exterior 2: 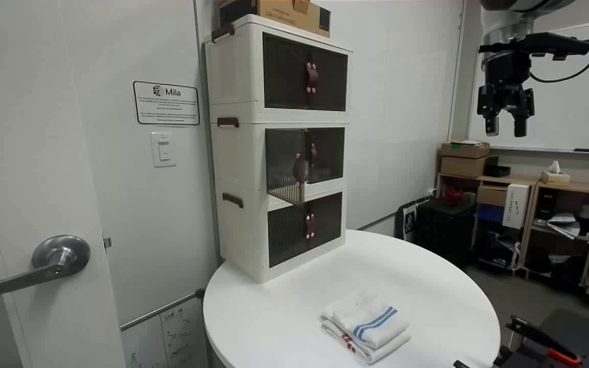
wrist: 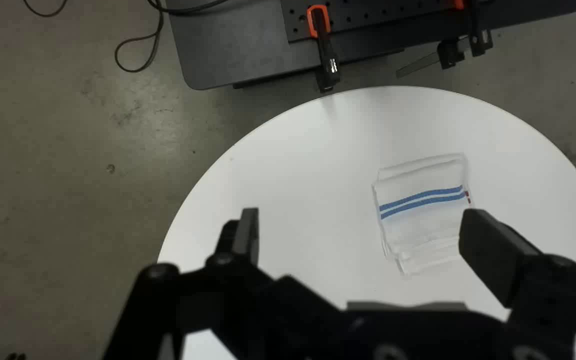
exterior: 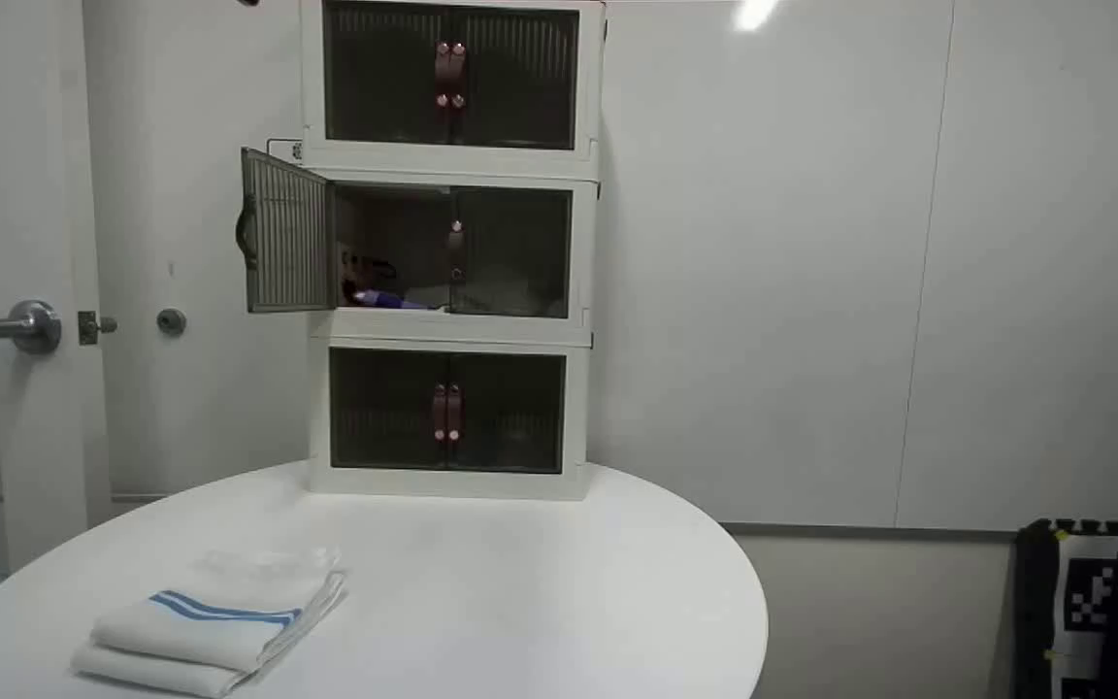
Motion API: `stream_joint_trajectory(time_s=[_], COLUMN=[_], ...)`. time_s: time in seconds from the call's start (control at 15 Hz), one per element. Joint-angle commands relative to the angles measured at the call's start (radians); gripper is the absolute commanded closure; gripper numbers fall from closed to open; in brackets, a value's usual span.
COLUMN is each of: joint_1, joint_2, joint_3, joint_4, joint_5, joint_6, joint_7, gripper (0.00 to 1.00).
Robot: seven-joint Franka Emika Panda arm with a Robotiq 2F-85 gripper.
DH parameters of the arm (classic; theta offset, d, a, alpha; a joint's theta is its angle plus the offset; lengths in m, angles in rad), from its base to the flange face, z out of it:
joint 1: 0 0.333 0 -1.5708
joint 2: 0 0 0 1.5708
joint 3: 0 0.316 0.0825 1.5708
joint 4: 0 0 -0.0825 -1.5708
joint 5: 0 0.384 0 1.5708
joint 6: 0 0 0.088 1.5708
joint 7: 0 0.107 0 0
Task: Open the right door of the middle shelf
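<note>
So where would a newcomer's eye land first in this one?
Probably the white cabinet stack on the round table: the middle cabinet has its left door open, right door shut. Next, the folded blue-striped cloth on the table in front, then the open gripper hanging in the air.

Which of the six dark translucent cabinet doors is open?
The left dark, translucent door of the middle white cabinet, seen from the front: it is swung outward, while its right neighbour and four others are shut.
</note>
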Motion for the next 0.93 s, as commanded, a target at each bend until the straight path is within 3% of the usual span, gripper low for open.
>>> stream_joint_trajectory(time_s=[0.0,0.33,0.53,0.87], joint_1=[-0.003,-0.003,0.027,0.131], joint_2=[0.001,0.001,0.015,0.137], joint_3=[0.002,0.002,0.000,-0.007], joint_4=[0.002,0.002,-0.046,-0.066], joint_5=[0.001,0.001,0.047,0.242], joint_6=[-0.001,-0.001,0.196,0.615], joint_7=[-0.001,-0.001,-0.009,-0.086], gripper=[0.00,0.00,0.00,0.00])
